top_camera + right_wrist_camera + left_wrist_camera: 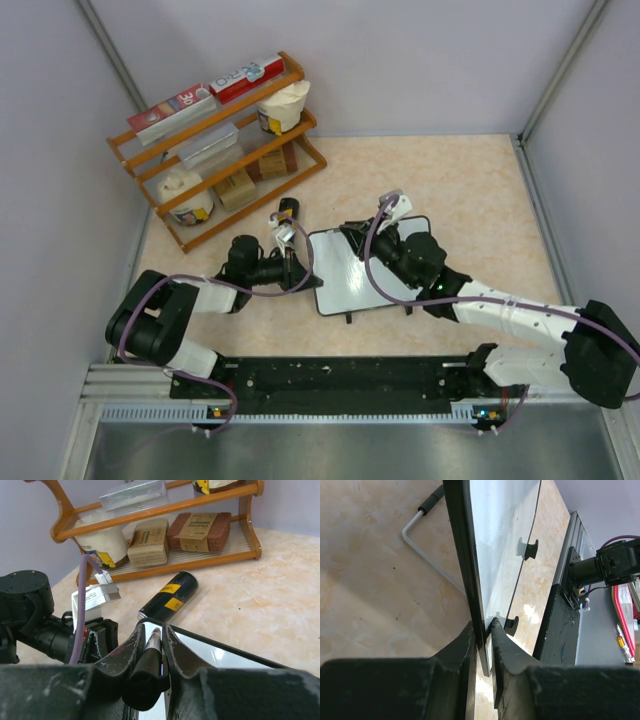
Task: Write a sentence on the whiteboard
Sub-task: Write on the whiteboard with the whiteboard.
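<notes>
One whiteboard [350, 275] sits on the table just ahead of the two arms, with two little black feet [531, 549] along one edge. The left claw [485, 628] is pinching its black frame. The right claw [152, 630] is clamped on one black marker [149, 655], over the board's far corner. One black can [169, 601] lies just past it, and there's one wooden rack [200, 560] of boxes behind.

Open bench [480, 190] right of the whiteboard [345, 272]; wooden rack [215, 150] and a black can [170, 596], seemingly close, crowd far-left.
</notes>
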Controlling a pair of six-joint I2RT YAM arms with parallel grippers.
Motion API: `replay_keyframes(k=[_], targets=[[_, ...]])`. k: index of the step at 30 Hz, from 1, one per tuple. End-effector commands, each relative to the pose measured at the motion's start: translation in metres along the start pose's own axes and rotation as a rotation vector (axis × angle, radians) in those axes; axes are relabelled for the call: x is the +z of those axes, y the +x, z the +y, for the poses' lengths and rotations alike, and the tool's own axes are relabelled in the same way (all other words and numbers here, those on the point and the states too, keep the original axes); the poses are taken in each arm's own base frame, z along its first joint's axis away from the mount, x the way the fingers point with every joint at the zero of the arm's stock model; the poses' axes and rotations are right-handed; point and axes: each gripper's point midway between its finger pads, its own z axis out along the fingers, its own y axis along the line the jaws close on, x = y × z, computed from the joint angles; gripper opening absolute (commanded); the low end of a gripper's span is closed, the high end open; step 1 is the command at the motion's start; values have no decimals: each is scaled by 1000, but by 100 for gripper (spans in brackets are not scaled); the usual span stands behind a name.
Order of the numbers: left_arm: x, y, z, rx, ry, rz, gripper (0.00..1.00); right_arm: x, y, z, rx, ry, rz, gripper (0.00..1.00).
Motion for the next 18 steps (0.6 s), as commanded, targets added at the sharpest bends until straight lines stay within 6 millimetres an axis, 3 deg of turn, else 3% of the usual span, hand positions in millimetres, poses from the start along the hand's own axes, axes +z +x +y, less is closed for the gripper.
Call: replay_keyframes(k=[1,10,18], targets=[[2,12,5,17,-16,34,0,9,-24,9,2,-4,-71,0],[2,13,6,14,-16,36,0,12,9,-3,-14,37,-8,0],[3,13,7,18,-23,36,0,3,24,-9,-24,46,28,0]])
